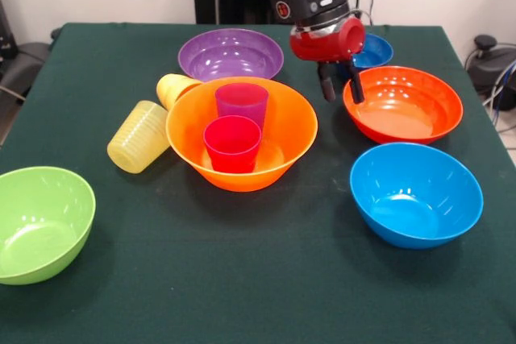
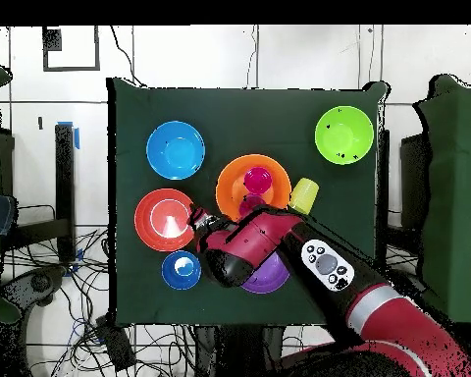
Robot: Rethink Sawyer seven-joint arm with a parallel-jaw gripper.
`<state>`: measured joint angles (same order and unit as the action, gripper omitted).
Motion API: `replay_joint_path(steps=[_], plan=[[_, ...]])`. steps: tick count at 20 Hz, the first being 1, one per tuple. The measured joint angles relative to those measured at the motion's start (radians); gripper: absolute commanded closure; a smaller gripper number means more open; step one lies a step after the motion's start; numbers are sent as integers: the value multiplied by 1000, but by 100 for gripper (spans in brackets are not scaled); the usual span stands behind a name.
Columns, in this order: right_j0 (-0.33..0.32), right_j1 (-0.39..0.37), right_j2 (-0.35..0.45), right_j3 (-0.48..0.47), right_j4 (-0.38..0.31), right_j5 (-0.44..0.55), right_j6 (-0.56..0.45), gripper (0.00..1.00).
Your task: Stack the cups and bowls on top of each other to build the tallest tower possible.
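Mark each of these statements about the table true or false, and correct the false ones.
1. The red-pink plastic cup stands upright inside the large orange-yellow plastic bowl. True.
2. The ribbed pale yellow cup stands upright. False: it lies on its side beside the orange-yellow bowl.
3. The lime green bowl holds a cup. False: it is empty.
4. The gripper hangs open by the rim of the red-orange bowl, holding nothing. True.
5. The translucent purple cup is inside the purple bowl. False: it stands in the orange-yellow bowl.
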<state>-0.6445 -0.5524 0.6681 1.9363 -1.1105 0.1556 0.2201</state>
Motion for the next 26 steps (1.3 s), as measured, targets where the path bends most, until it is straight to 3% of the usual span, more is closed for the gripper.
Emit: replay_joint_path(steps=[6, 13, 26], plan=[[1, -1, 39, 21, 0, 0, 0, 0], [51, 0, 41, 23, 0, 0, 0, 0], [87, -2, 34, 24, 0, 0, 0, 0]])
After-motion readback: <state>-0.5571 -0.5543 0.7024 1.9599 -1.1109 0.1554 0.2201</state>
